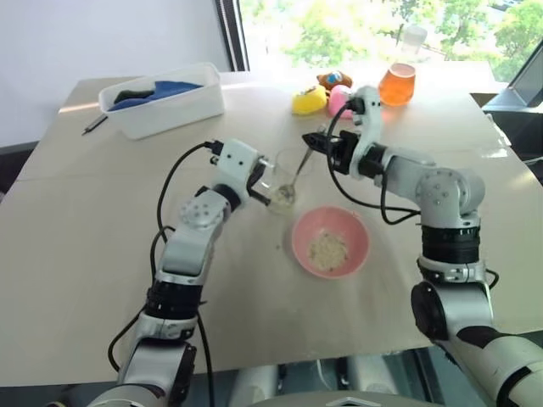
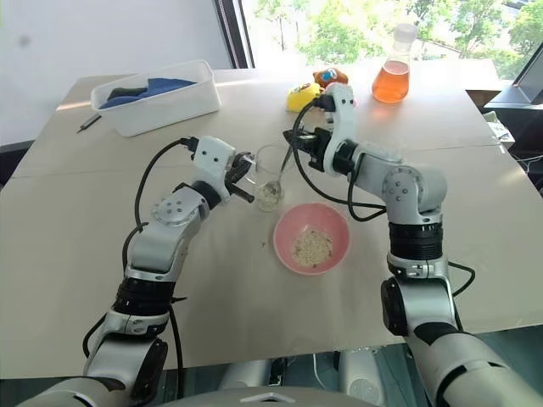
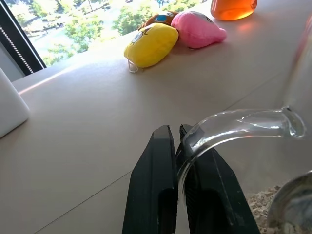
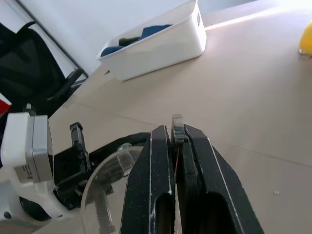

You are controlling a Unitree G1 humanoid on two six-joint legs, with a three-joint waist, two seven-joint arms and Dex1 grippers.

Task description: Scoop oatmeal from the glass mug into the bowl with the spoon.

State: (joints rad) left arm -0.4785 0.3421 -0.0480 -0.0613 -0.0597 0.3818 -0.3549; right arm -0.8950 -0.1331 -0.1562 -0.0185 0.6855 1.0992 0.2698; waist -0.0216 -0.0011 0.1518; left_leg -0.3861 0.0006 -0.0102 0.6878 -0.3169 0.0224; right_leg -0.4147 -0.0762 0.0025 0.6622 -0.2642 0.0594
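Two pincers are seen at work over the bench (image 1: 102, 280). The glass mug (image 1: 284, 182) is stood upright on the bench, just beyond the pink bowl (image 1: 330, 241), and its small curved handle is clamped between the fingers (image 3: 161, 190) of the left pincer (image 1: 261, 180), which is closed on it from the mug's left side. The spoon (image 1: 297, 176) is gripped by its handle top in the right pincer (image 1: 316, 142), clenched tight on it; the spoon is slanted down into the mug, its head lying among the oatmeal (image 1: 282, 198) at the mug's bottom. More oatmeal is heaped in the middle of the bowl. The left forearm is stretched forward and to the right, roughly level. The right arm is bent inward from the right, its pincer held above and just right of the mug's rim. A white tub (image 1: 165, 102), soft toys (image 1: 310, 100) and an orange flask (image 1: 397, 80) are set well behind.
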